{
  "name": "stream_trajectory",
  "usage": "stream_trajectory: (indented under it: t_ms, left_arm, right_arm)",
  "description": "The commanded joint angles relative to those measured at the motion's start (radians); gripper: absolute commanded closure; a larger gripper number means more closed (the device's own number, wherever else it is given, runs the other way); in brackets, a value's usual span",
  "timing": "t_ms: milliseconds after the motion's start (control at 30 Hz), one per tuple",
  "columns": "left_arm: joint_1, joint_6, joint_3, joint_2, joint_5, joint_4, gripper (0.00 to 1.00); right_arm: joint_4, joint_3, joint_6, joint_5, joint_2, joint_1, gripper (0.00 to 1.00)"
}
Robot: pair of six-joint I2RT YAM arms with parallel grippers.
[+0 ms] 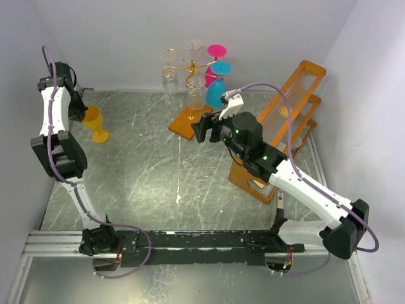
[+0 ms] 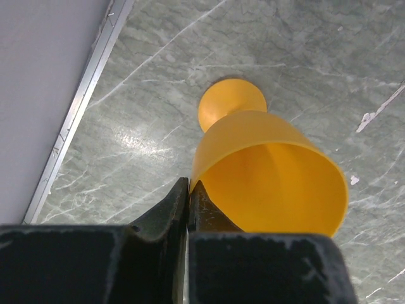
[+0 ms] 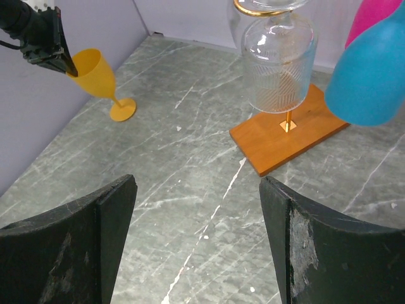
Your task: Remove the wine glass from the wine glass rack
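Status: we read the task as mostly done. The yellow glass (image 1: 95, 121) is off the rack (image 1: 183, 125). It sits near the left edge of the surface (image 1: 164, 183), toward the far-left corner and well apart from the rack. Its foot looks to be down on the surface, but the bowl leans, so we can't tell whether it sits flat.

Left hand (image 2: 188, 187): fingers pinched almost together on the glass's rim wall. Left to do, in our judgement: stand the glass upright, let go, back away.

Right hand (image 3: 196, 190): fingers spread wide with nothing between them. It hovers over the surface just in front of the rack's base, facing it.

The rack stands at the middle of the far edge. It carries a clear glass (image 3: 278, 69), a blue glass (image 3: 370, 82) and a pink glass (image 3: 373, 19), hung foot-up. The top view shows more clear ones.

Materials:
- Yellow glass: opaque, smooth and plastic-looking, with a thin-walled conical bowl, short stem and round foot.
- Rack: thin gold wire with curly arms on a flat orange rectangular base.
- Clear glass: ribbed bowl with a gold wire ring around it near the top.
- Blue and pink glasses: opaque and smooth.
- Surface: grey-green marble pattern with white veins and a slight sheen.
- Frame (image 1: 297, 101): along the right edge, orange with clear panels.
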Motion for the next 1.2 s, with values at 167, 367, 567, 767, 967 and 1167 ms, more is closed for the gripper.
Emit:
stream_trajectory:
  t_ms: [167,367,567,767,967,1167]
  left_arm:
    - [0.014,0.03,0.05,-0.025,0.024,-0.008,0.63]
    - [0.015,0.022,0.07,-0.081,0.013,-0.025,0.39]
    - [0.014,0.009,0.011,-0.251,0.083,-0.015,0.34]
    - [0.006,-0.033,-0.281,-0.579,0.364,0.116,0.3]
    - [-0.051,-0.266,-0.556,-0.812,0.793,0.361,0.22]
    - [-0.193,-0.461,-0.646,-0.864,0.848,0.606,0.19]
  right_arm:
    - [-0.035,0.025,-0.018,0.004,-0.023,-0.006,0.21]
    - [-0.089,0.062,-0.018,-0.004,-0.048,-0.005,0.21]
    - [-0.162,0.079,-0.011,0.01,-0.103,-0.006,0.21]
    - [-0.205,0.055,-0.03,0.064,-0.164,-0.006,0.21]
    - [-0.226,0.052,-0.025,0.104,-0.213,-0.006,0.21]
    - [-0.264,0.077,-0.032,0.122,-0.244,-0.006,0.21]
